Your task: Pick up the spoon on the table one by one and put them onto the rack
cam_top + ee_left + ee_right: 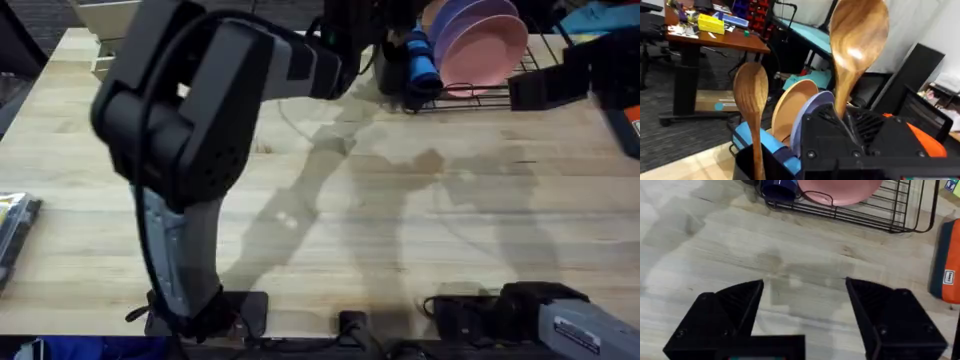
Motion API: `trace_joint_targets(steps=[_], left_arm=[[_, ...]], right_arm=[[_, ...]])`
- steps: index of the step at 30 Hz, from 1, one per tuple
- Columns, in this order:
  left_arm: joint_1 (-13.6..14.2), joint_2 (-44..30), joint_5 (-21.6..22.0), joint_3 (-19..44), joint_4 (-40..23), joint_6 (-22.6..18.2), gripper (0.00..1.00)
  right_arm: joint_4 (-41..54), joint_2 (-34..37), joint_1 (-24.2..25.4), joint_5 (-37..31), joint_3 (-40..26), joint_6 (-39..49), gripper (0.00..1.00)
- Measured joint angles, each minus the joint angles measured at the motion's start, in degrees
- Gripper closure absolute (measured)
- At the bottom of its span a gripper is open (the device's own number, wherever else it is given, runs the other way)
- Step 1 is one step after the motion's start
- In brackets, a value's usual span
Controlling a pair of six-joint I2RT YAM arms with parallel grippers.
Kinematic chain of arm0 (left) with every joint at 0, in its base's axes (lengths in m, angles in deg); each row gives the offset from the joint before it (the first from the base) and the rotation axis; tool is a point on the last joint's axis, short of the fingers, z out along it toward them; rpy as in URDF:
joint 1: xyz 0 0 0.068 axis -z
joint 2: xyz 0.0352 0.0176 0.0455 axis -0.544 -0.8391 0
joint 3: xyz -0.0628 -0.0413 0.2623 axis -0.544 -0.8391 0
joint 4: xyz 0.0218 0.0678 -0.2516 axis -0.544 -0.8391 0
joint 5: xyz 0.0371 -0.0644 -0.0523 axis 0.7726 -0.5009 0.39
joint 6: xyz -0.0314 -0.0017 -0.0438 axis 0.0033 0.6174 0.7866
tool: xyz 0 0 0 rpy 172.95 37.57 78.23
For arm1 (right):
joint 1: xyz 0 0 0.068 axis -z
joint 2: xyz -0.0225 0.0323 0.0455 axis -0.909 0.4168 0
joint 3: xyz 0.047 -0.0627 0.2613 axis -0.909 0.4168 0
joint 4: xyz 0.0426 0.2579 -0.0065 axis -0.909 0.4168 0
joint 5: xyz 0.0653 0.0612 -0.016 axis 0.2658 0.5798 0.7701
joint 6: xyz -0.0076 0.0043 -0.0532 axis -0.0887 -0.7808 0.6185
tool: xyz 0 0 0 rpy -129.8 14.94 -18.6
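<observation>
My left gripper (842, 125) is shut on the slim handle of a wooden spoon (858, 45), which points bowl up above the rack. A second wooden spoon (751, 97) stands bowl up in the rack's black utensil holder (747, 165), just beside the held one. In the overhead view the left arm (200, 110) reaches across to the black wire rack (497, 96) at the table's far edge. My right gripper (805, 305) hangs open over bare table (790, 250) in front of the rack (900, 215), nothing between its fingers. The right arm (545, 312) is held still above the far right.
Pink and lavender plates (480, 40) and a blue cup (420, 62) fill the rack. An orange-and-navy item (946, 265) lies at the table's right edge, a beige box (100, 40) at the far left, and a flat packet (15, 228) at the left edge.
</observation>
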Motion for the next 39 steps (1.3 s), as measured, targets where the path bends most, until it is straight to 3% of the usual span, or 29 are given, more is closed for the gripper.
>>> trace_joint_targets(steps=[7,21,39], left_arm=[[0.00,-2.77,0.15,0.00,0.99,1.34,0.958],[0.00,-2.77,0.24,0.02,-11.88,1.73,0.957],[-0.66,-2.72,0.12,0.70,-17.30,1.71,0.943]], right_arm=[[0.00,0.00,0.00,0.00,0.00,-0.02,0.005],[0.00,0.00,0.00,0.00,0.00,-0.01,0.005],[0.00,0.00,0.00,0.00,0.00,0.00,0.006]])
